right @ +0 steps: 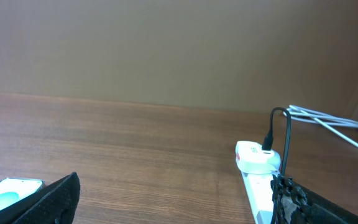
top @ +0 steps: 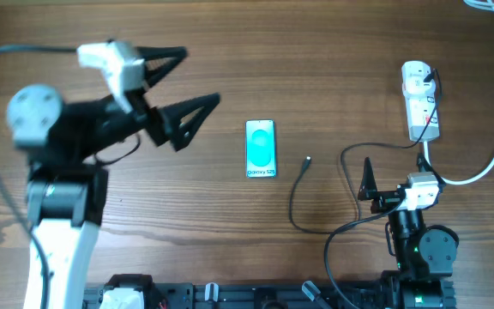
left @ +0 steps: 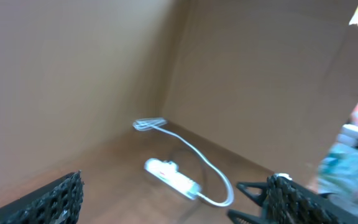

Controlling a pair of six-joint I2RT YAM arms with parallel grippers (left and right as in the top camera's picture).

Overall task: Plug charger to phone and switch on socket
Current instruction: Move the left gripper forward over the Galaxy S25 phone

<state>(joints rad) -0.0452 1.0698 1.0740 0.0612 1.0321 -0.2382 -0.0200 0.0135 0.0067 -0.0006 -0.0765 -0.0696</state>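
The phone (top: 261, 148) lies flat mid-table with its cyan screen up; its corner shows in the right wrist view (right: 8, 190). The charger cable (top: 295, 206) loops across the table, its loose tip (top: 307, 160) lying right of the phone and apart from it. Its other end is a black plug (right: 267, 140) in the white socket (top: 420, 101), which is also in both wrist views (left: 169, 176) (right: 257, 158). My left gripper (top: 197, 81) is open and empty, raised left of the phone (left: 160, 205). My right gripper (top: 394, 167) is open and empty, low, just in front of the socket (right: 173, 199).
The socket's white mains cord (top: 487, 163) curves off to the right and up past the far right corner, also in the wrist views (left: 197, 152) (right: 328, 121). Brown cardboard walls stand behind the table. The arm bases sit along the front edge.
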